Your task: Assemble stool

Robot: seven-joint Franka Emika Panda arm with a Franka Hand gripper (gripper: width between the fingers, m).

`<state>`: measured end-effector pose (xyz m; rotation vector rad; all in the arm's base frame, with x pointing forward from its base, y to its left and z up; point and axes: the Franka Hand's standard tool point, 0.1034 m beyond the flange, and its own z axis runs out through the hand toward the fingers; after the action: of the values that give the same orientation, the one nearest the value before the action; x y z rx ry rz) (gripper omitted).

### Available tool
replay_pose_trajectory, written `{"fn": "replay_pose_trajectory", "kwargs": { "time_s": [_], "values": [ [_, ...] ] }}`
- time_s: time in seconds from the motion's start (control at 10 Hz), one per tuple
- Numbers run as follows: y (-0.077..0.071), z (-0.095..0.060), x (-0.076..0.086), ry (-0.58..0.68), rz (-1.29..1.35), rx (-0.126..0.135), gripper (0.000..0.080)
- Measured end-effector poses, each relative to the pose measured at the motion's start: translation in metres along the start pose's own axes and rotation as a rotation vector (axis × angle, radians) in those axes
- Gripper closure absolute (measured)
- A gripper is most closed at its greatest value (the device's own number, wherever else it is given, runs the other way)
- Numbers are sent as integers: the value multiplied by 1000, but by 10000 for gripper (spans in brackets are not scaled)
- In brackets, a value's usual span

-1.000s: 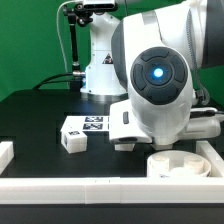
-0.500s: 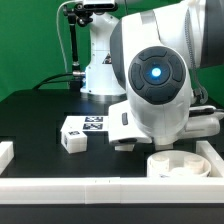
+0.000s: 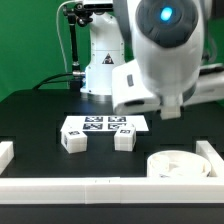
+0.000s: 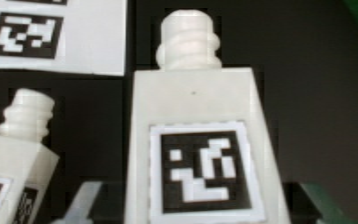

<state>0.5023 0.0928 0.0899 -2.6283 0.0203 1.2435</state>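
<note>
Two small blocky white legs lie on the black table, one (image 3: 73, 141) at the exterior view's left and one (image 3: 124, 138) just to its right. The round white seat (image 3: 180, 165) lies at the front right. In the wrist view my gripper (image 4: 197, 205) is closed on a third, tagged leg (image 4: 197, 120), holding it above the table. Another leg (image 4: 19, 135) shows beside it. In the exterior view the fingers show at the bottom of the raised arm.
The marker board (image 3: 100, 125) lies flat just behind the legs and shows in the wrist view (image 4: 34, 35). White border rails run along the front (image 3: 100, 188) and at both sides. The robot base stands at the back.
The arm has risen from low over the table. It now uncovers the second leg, which lies on the table beside the first.
</note>
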Motion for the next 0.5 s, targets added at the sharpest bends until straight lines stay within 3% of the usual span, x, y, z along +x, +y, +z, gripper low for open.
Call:
{"fn": "replay_pose_trajectory", "kwargs": {
  "time_s": [0.3,0.5],
  "values": [
    [-1,0,3,44,0,-2,462],
    [-1,-11,17,205,3,-6,462]
  ]
}}
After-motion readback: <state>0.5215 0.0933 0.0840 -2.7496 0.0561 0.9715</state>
